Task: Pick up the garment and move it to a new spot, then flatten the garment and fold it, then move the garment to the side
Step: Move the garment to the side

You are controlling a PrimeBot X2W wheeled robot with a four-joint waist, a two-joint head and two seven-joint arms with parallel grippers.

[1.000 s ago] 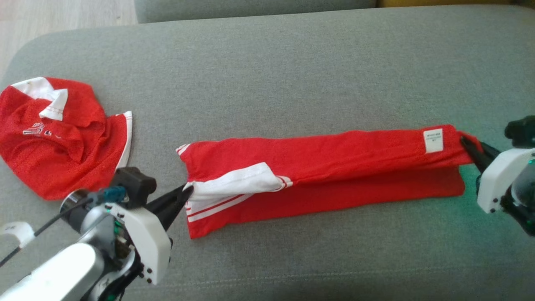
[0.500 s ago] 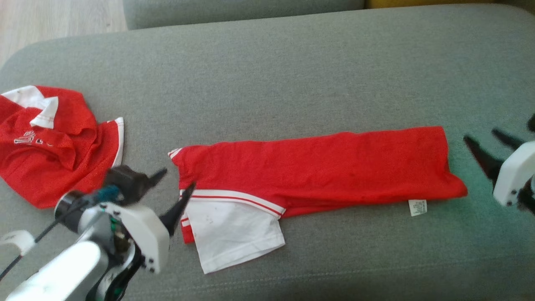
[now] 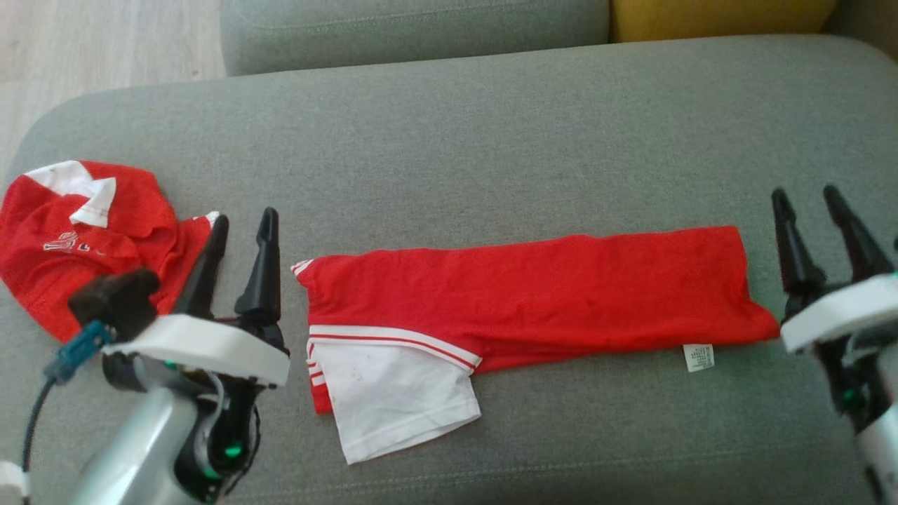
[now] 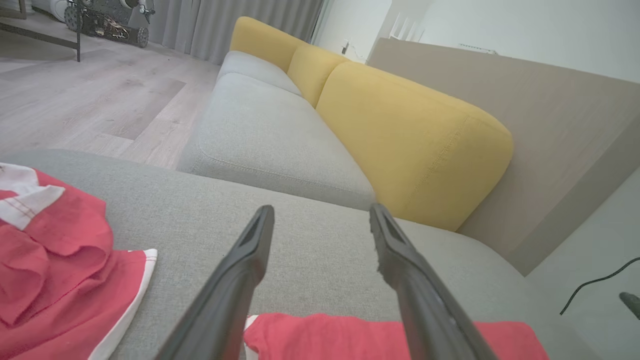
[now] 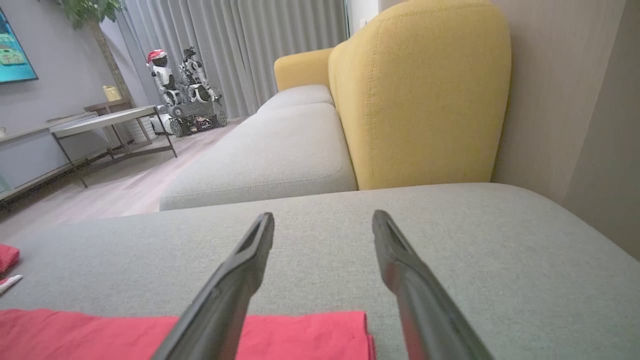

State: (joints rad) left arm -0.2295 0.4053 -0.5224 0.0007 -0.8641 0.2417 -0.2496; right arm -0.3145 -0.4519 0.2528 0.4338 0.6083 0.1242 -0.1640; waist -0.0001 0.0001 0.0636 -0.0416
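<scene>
The garment (image 3: 533, 298) is a red shirt folded into a long strip across the grey cushion (image 3: 449, 140), with a white sleeve (image 3: 396, 396) spread at its near left end and a white label (image 3: 699, 356) at the right. My left gripper (image 3: 243, 219) stands open just left of the strip, fingers pointing away, nothing between them. At the strip's right end my right gripper (image 3: 807, 196) is open and empty too. The red strip (image 4: 395, 340) shows low in the left wrist view, below my open left gripper (image 4: 320, 212), and its edge (image 5: 175, 332) below my open right gripper (image 5: 322, 217).
A second red and white garment (image 3: 84, 238) lies crumpled at the cushion's left end, close behind my left gripper. Beyond the cushion are another grey seat (image 3: 414, 28), a yellow backrest (image 4: 410, 135) and wood floor (image 4: 90, 105).
Both grippers let go of the garment's ends and opened wide, then drew back and turned to point away. The upper layer dropped flat, the white sleeve flopped out, the label now lies near.
</scene>
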